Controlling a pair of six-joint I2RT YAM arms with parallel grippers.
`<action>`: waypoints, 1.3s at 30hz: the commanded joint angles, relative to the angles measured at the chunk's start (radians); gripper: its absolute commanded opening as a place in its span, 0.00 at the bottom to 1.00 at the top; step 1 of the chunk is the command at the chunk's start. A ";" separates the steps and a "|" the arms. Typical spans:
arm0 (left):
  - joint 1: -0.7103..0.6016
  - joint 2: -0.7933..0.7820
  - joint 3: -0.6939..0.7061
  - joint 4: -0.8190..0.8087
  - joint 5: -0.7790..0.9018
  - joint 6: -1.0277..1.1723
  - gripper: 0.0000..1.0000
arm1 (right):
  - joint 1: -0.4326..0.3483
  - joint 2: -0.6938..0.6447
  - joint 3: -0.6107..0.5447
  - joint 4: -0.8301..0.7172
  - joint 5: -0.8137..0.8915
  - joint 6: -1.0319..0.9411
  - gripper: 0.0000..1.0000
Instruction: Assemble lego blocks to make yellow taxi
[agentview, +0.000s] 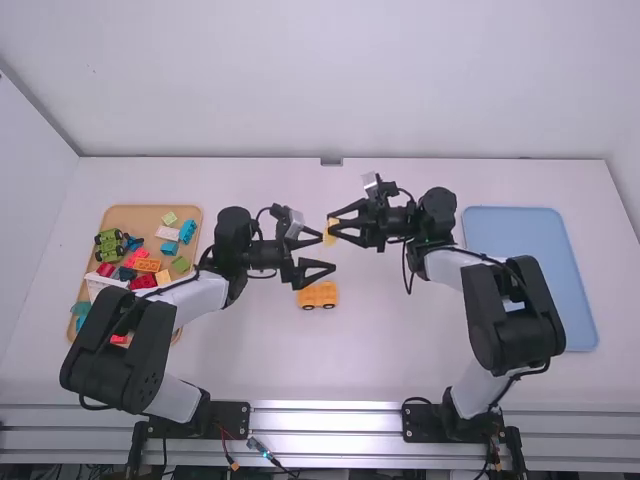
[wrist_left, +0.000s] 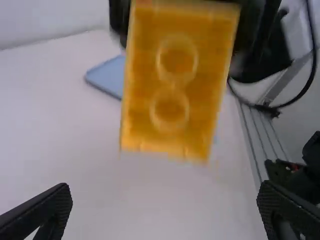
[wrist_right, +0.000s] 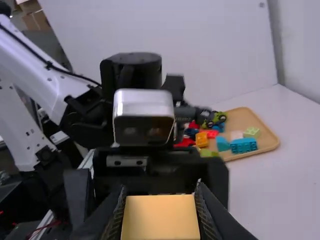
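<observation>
My right gripper is shut on a yellow-orange block above the middle of the table. In the right wrist view the block sits between the fingertips of the right gripper. My left gripper stands open just left of and below it, holding nothing. From the left wrist, the block's hollow underside with two rings faces the open left gripper. An orange wheeled car base rests on the table nearer the arms' bases.
A wooden tray on the left holds several coloured blocks and a green vehicle. A white box edge is by the tray. A blue tray lies at the right.
</observation>
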 joint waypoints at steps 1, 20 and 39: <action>0.002 0.000 0.000 -0.057 -0.066 0.114 0.99 | -0.016 0.005 0.024 0.002 0.022 0.006 0.13; 0.079 0.000 0.005 -0.162 -0.177 0.145 0.99 | -0.039 -0.026 0.024 -0.259 0.222 -0.134 0.12; 0.169 0.000 0.005 -0.164 -0.177 0.165 0.99 | 0.126 -0.307 0.341 -1.780 1.212 -0.937 0.09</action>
